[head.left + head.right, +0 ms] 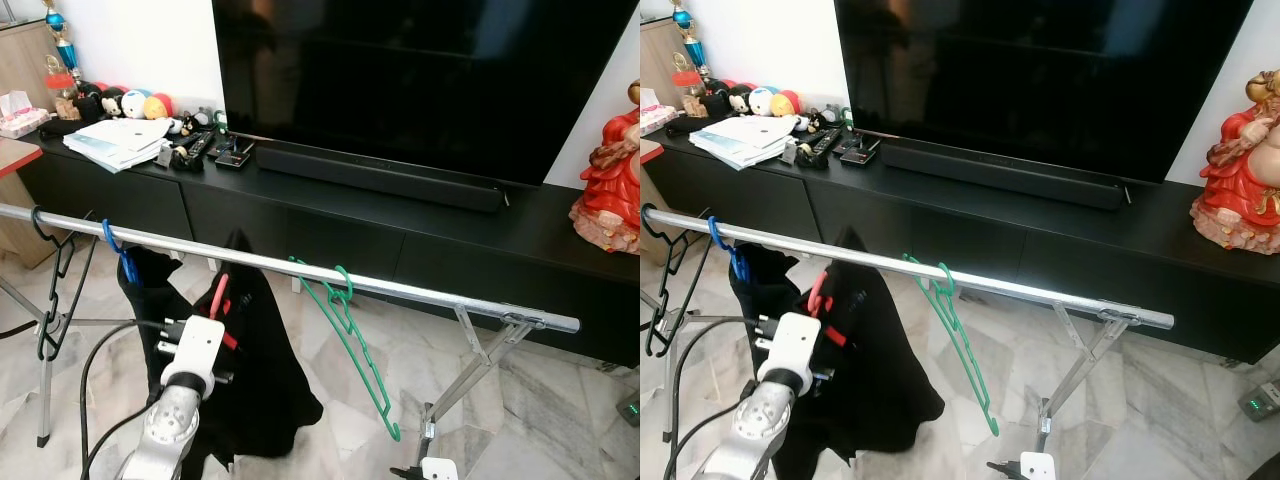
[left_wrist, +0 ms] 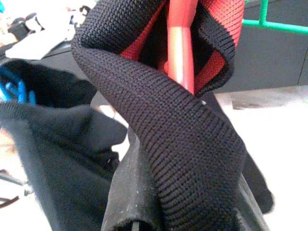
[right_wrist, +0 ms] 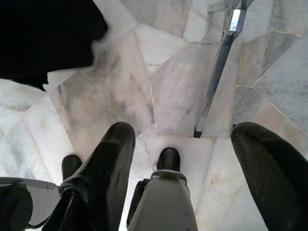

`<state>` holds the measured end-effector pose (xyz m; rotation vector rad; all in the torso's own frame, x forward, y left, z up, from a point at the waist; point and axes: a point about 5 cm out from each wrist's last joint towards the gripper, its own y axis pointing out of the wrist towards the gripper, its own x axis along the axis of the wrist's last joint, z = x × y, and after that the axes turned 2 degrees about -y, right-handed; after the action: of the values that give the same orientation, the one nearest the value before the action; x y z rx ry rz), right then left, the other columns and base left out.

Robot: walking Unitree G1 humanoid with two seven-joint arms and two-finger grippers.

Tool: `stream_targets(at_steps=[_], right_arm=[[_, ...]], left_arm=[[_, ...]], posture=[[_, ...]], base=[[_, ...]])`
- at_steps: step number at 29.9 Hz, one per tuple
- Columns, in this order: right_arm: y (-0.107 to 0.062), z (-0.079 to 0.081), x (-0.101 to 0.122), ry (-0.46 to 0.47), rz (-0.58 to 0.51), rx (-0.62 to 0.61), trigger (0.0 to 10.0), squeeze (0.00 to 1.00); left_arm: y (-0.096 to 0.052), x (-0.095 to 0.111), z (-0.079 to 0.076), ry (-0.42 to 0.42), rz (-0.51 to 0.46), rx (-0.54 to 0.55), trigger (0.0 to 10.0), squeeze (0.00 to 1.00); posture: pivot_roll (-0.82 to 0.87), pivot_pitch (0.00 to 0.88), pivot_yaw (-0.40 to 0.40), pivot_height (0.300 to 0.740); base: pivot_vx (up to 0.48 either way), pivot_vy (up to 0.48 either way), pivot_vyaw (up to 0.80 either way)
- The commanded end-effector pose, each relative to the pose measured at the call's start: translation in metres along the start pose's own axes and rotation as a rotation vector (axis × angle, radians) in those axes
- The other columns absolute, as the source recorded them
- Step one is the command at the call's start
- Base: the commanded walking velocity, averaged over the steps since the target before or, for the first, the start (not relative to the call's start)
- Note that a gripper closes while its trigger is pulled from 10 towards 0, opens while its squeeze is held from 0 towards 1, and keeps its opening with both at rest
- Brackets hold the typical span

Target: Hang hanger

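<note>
Left hand (image 2: 183, 211) is up just below the rail (image 1: 300, 268), right at the red hanger (image 1: 218, 296). From my left wrist view the red hanger stem runs straight out ahead of the fingers (image 2: 130, 192), wrapped in a black knit garment (image 1: 250, 370) with a red lining. The cloth covers the fingertips, so I cannot tell whether the left hand is clamped on the hanger or just pressed against it.

Red hanger: glossy red plastic, only the neck and part of one shoulder visible, the rest buried in the black garment. Its hook end sits at the rail; I can't confirm from the head views whether it's actually over the bar.

Left to right along the rail: black hanger (image 1: 48, 290) hooked at the far left end, blue hanger (image 1: 120, 255) carrying dark cloth, then the red one with the black garment draped down toward the floor, then a green hanger (image 1: 350, 340) hooked on and hanging tilted, bare. Rail is silver, sloping down to the right, on a folding metal frame (image 1: 470, 370).

Right hand (image 3: 183, 144) hangs low over the marble floor (image 3: 168, 86), fingers (image 3: 110, 168) wide apart, holding nothing, with a leg of the frame ahead of it.

Behind the rail: a black TV cabinet (image 1: 400, 240) with a TV (image 1: 420, 80), papers (image 1: 115, 140) and a red figurine (image 1: 612, 175).
</note>
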<state>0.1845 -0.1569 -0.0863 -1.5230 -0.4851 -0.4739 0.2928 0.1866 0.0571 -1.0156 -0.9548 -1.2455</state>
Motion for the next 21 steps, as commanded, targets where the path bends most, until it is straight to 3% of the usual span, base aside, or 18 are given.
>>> stream_targets(at_steps=[1,21], right_arm=[[0.000,0.001,-0.001,-0.007,0.011,0.006,10.0,0.00],[0.000,0.000,0.000,-0.020,0.009,0.010,10.0,0.00]], left_arm=[[0.002,0.006,0.000,0.026,-0.035,0.014,10.0,0.00],[0.042,0.033,-0.001,-0.028,0.011,0.010,10.0,0.00]], posture=[[0.02,0.044,-0.016,0.740],[0.00,0.042,-0.022,0.740]], base=[[0.000,0.000,0.00],[0.000,0.000,0.00]])
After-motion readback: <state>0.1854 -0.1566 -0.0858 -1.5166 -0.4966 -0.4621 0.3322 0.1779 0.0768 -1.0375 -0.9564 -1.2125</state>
